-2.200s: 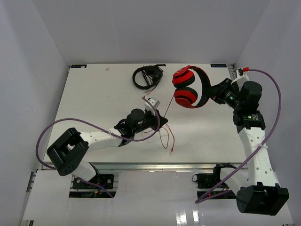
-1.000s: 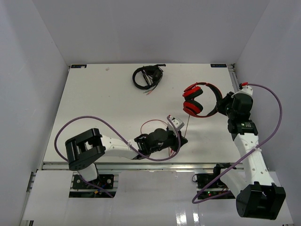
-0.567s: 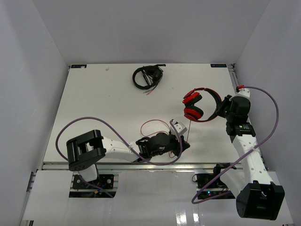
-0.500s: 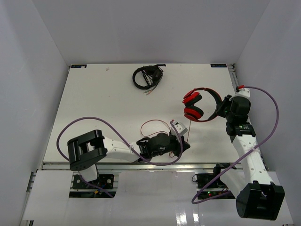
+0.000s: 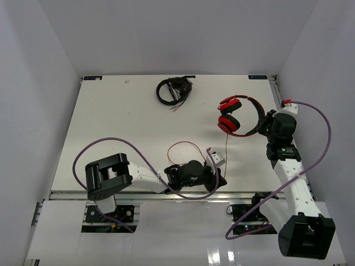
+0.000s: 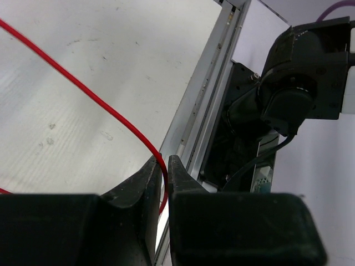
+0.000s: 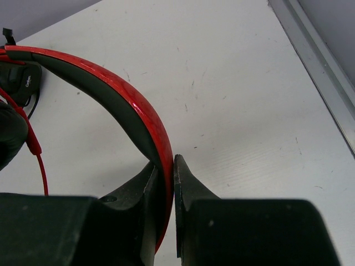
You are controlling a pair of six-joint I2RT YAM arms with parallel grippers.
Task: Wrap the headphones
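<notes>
A white tabletop point(image 5: 122, 122) sits inside pale walls, with the two arm bases at its near edge. From above, the headphones point(image 5: 228, 123) are over on the right side, cups pointing left and the headband point(image 5: 254, 110) arching toward the right hand point(image 5: 265, 123), which grips that band. The cable point(image 5: 226, 149) drops straight from the lower cup to the near edge, where the left hand point(image 5: 217, 176) has it; a slack loop lies on the surface just left of there. A black headset point(image 5: 173, 90) with bundled cord rests near the far edge, well apart from everything else. Purple leads point(image 5: 105, 145) arc off both arms. This view does not show how either hand's fingers stand.

The left wrist camera does: the left hand point(image 6: 164, 169) is pressed together on the cable point(image 6: 94, 97), which runs in from the upper left across the scuffed tabletop point(image 6: 111, 39) and passes between the fingers right at the metal edge rail point(image 6: 213, 94). Past the rail hangs a black housing point(image 6: 299, 83).

The right wrist camera shows the right hand point(image 7: 167, 177) pinching the headband point(image 7: 111, 91), red outside and dark inside, curving up to the left. At the left edge, part of a dark ear pad point(image 7: 11, 136) and a short run of cable point(image 7: 40, 163) show. Bare tabletop point(image 7: 233, 83) lies beyond, with a rail point(image 7: 321, 55) at the far right.
</notes>
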